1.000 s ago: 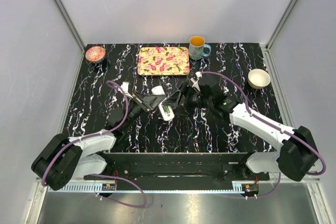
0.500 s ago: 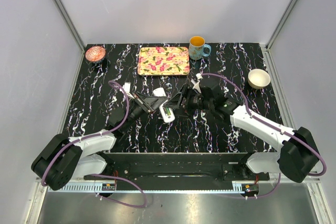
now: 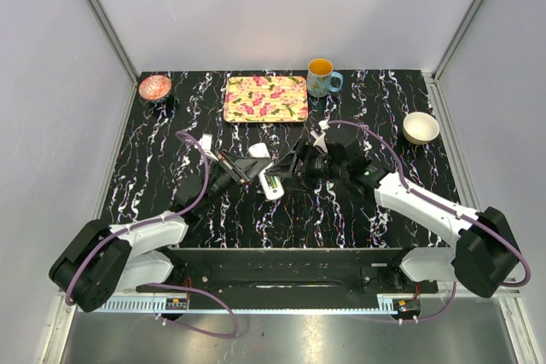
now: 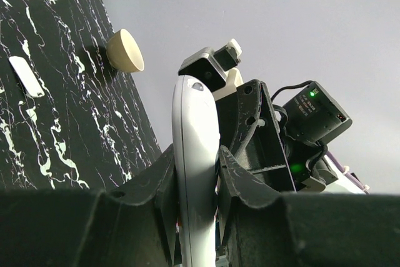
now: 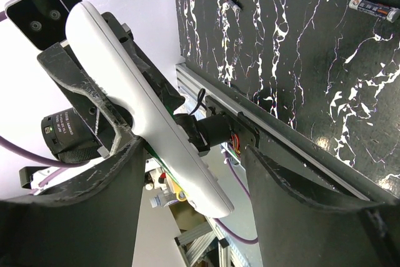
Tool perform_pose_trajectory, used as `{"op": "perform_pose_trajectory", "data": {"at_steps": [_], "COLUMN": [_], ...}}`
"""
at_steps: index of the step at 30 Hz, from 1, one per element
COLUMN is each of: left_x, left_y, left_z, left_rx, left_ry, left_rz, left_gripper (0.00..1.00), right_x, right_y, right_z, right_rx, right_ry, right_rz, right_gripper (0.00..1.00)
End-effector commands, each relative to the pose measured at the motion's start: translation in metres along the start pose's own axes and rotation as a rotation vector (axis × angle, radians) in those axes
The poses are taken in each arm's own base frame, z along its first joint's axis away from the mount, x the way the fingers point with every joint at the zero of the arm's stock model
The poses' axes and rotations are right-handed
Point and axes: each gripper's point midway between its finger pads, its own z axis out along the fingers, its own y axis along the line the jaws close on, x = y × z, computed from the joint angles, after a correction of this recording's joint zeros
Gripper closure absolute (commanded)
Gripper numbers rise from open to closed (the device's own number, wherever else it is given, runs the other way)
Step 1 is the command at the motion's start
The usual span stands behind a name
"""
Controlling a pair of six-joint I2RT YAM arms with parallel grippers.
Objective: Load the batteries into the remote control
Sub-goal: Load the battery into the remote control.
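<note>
The white remote control [image 3: 271, 183] is held off the table, my left gripper [image 3: 249, 171] shut on it. In the left wrist view the remote control [image 4: 195, 148] stands edge-on between the left gripper's [image 4: 197, 154] jaws. My right gripper [image 3: 288, 166] is open at the remote's other end. In the right wrist view the remote control [image 5: 144, 110] runs slantwise between the right gripper's [image 5: 187, 148] spread fingers, close to the left finger and apart from the right one. Two batteries lie on the black table: a reddish one [image 5: 374, 9] and a small dark one [image 5: 231, 1].
A small white cover piece [image 3: 258, 150] lies to the right of the remote, also visible in the left wrist view [image 4: 26, 76]. At the back stand a flowered tray [image 3: 264, 98], a mug [image 3: 321, 77] and a pink dish [image 3: 154, 87]. A white bowl [image 3: 421, 128] sits far right.
My right gripper has barely moved and its jaws have narrowed a little. The left gripper still holds the remote in about the same place.
</note>
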Motion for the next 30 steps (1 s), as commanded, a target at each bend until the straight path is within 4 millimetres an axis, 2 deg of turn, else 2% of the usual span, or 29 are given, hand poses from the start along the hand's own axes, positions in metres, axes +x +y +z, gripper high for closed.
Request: {"op": "perform_pose_trajectory", "data": {"at_steps": [1, 15, 16, 18, 19, 21, 25, 26, 30], "left_x": [-0.038, -0.041, -0.039, -0.037, -0.034, -0.031, -0.025, -0.024, -0.02], "left_y": [-0.065, -0.076, -0.074, -0.071, -0.064, -0.054, -0.036, -0.035, -0.032], "left_z": [0.005, 0.008, 0.009, 0.011, 0.013, 0.014, 0.014, 0.013, 0.013], "left_rx": [0.197, 0.224, 0.219, 0.204, 0.176, 0.14, 0.082, 0.077, 0.067], "left_ry": [-0.147, -0.15, -0.141, -0.122, -0.109, -0.096, -0.076, -0.07, -0.052], "left_rz": [0.049, 0.028, 0.025, 0.022, 0.02, 0.017, 0.006, 0.003, -0.008], "left_gripper": [1.0, 1.0, 1.0, 1.0, 1.0, 1.0, 1.0, 1.0, 1.0], "right_x": [0.016, 0.019, 0.019, 0.015, 0.015, 0.007, 0.001, -0.001, -0.007], "right_y": [-0.019, -0.029, -0.029, -0.019, -0.017, -0.002, 0.014, 0.02, 0.024], "right_z": [-0.005, -0.002, -0.002, -0.005, -0.007, -0.011, -0.015, -0.017, -0.023], "right_rx": [0.046, 0.07, 0.068, 0.047, 0.052, 0.036, 0.024, 0.014, 0.026], "right_ry": [0.065, 0.085, 0.085, 0.074, 0.069, 0.037, 0.017, 0.008, -0.023], "right_rz": [0.013, 0.007, -0.006, -0.029, -0.037, -0.071, -0.113, -0.127, -0.189], "right_gripper": [0.33, 0.32, 0.27, 0.2, 0.13, 0.09, 0.07, 0.07, 0.09]}}
